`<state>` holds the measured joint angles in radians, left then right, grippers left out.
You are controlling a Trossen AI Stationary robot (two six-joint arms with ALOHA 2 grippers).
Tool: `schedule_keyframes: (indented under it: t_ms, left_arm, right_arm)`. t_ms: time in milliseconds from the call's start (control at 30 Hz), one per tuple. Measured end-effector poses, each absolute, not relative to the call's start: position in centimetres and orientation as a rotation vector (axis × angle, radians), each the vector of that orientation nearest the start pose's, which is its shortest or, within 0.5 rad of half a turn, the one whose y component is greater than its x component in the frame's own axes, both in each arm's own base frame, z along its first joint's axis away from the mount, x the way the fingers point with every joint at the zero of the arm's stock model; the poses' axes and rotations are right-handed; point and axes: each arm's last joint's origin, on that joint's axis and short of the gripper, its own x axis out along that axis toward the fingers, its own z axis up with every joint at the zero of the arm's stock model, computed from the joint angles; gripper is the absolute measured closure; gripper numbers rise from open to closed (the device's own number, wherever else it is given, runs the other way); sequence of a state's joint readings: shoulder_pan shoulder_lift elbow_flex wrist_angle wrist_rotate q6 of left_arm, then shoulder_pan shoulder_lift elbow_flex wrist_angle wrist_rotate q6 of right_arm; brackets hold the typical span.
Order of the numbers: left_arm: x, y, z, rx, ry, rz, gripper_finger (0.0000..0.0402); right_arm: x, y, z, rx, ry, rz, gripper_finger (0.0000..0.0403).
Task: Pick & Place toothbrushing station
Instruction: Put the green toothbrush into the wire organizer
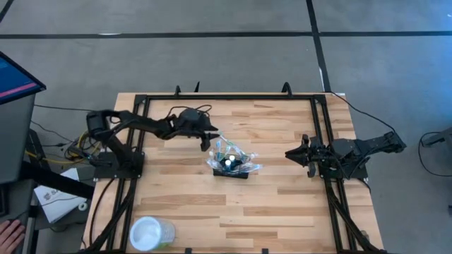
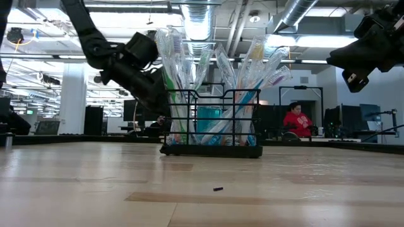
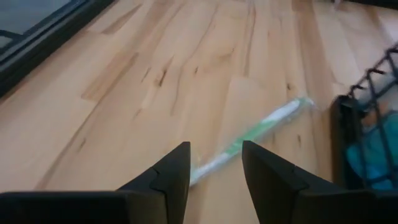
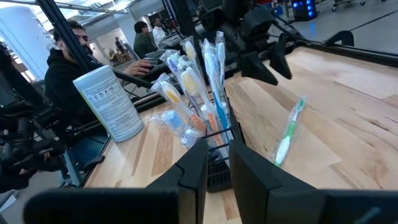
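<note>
Left gripper hangs open, just left of the caddy. A toothbrush lies under it. Right gripper waits far right, fingers narrowly parted, empty.

A white wipes canister stands at the wooden counter edge; seated people work beyond.

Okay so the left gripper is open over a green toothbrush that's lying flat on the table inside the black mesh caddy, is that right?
Not quite. The green toothbrush lies flat on the table beside the black mesh caddy, not inside it. The left wrist view shows it on bare wood next to the caddy's wall. The rest holds: the left gripper is open just above the near end of the toothbrush.
</note>
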<state>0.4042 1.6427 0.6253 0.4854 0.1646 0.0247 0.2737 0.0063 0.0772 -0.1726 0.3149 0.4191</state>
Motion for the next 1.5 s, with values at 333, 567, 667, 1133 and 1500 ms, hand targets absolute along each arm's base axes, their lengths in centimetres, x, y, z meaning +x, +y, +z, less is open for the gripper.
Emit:
schedule_keyframes:
  t_ms: [333, 567, 667, 1133, 1500]
  left_arm:
    - [30.0, 11.9, 13.3, -0.097, 0.665, 0.224, 0.0261]
    - [31.1, 11.6, 14.3, 0.004, 0.712, 0.215, 0.0251]
    - [31.6, 11.7, 15.0, 0.051, 0.753, 0.247, 0.0245]
    - [32.5, 12.7, 13.7, 0.056, 0.832, 0.245, 0.0236]
    - [33.7, 13.1, 12.4, 0.131, 0.888, 0.206, 0.023]
  right_arm:
    - [9.0, 1.6, 17.3, 0.389, 0.087, -0.061, 0.0344]
    - [9.0, 1.6, 17.3, 0.389, 0.087, -0.061, 0.0344]
    - [9.0, 1.6, 17.3, 0.389, 0.087, -0.061, 0.0344]
    - [9.0, 1.6, 17.3, 0.389, 0.087, -0.061, 0.0344]
    - [9.0, 1.6, 17.3, 0.389, 0.087, -0.061, 0.0344]
